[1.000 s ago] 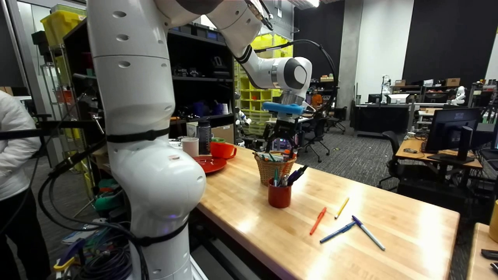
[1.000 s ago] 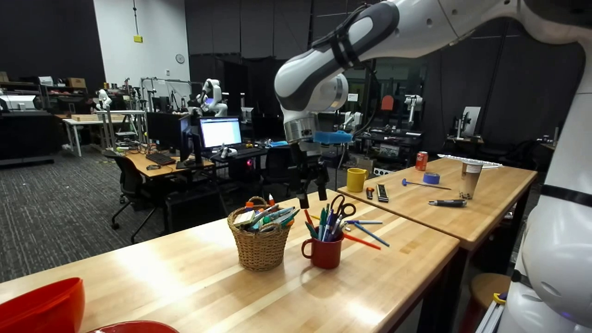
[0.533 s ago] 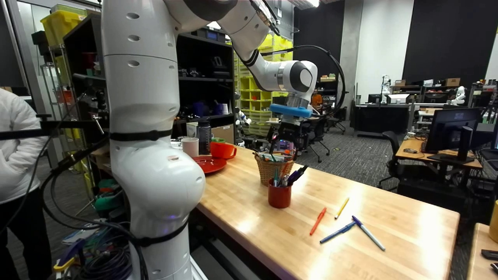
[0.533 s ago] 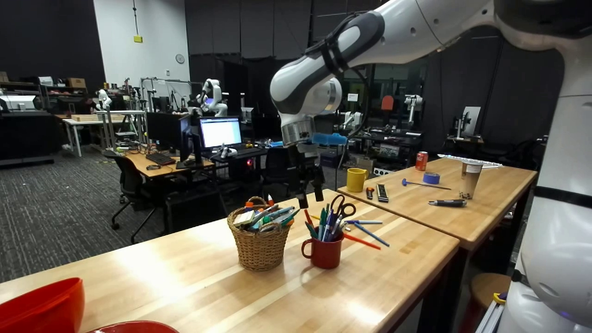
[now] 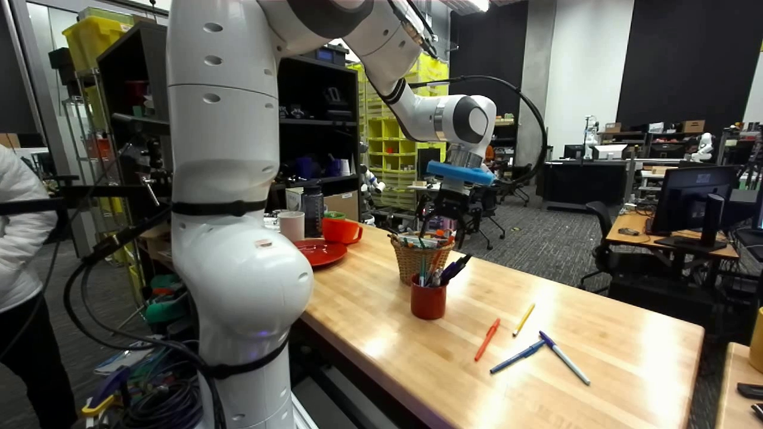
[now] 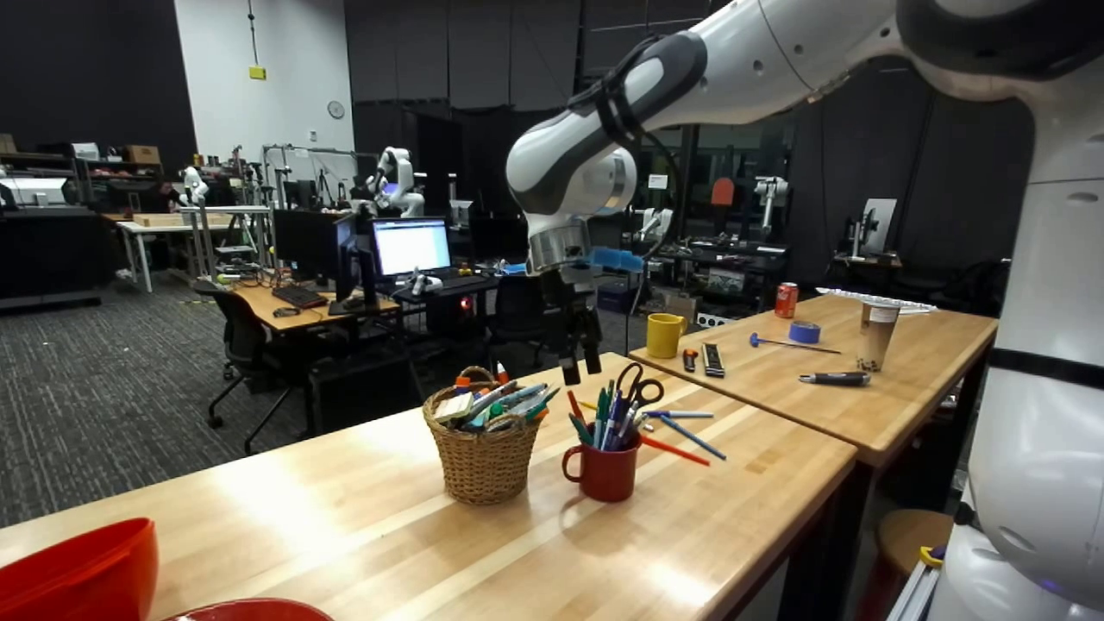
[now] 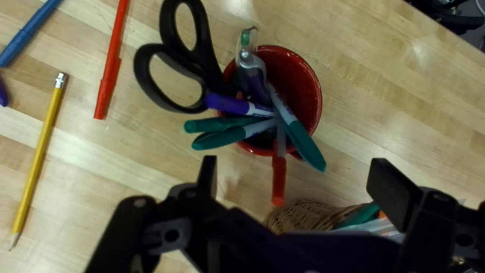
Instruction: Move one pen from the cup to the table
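Observation:
The red cup (image 6: 609, 476) stands upright on the wooden table (image 6: 345, 535), holding several pens, markers and black scissors. It also shows in the other views (image 5: 428, 302) (image 7: 308, 81). The reddish pen (image 7: 279, 178) leans out of the cup over its rim, its capped end toward the gripper; it shows in an exterior view too (image 6: 574, 404). My gripper (image 7: 294, 176) is open and empty. In the wrist view the pen's capped end appears between its fingers, nearer the left one. In both exterior views the gripper (image 6: 580, 368) (image 5: 442, 233) hangs above the height of the pen tops.
A wicker basket (image 6: 486, 461) full of pens stands close beside the cup. Scissors (image 7: 182, 64) stick out of the cup. A red pen (image 5: 487, 339), a pencil (image 5: 523, 320) and blue pens (image 5: 517, 356) lie on the table. A red plate (image 5: 322, 252) and red-orange bowl (image 5: 341, 230) stand farther along.
The arm has shifted and the gripper has turned and moved slightly, to the right in an exterior view. It stays open. The cup and pens have not moved.

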`<act>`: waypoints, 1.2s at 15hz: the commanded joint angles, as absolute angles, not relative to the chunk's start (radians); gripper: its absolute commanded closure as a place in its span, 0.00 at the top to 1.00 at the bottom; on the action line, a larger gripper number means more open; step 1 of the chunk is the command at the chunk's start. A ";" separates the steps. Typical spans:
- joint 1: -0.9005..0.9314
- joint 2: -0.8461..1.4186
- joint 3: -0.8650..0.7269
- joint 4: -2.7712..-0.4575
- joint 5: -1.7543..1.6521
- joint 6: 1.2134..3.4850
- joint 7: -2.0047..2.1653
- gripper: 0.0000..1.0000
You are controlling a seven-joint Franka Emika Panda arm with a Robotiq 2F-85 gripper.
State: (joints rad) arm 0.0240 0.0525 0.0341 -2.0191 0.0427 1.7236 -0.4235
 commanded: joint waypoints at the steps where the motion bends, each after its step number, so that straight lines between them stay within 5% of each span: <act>1: 0.008 0.046 0.024 -2.016 0.043 1.703 -0.499 1.00; 18: 0.028 0.035 0.049 -2.085 0.023 1.725 -0.528 1.00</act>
State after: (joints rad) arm 0.0176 0.0528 0.0401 -2.0714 0.0427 1.7173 -0.5244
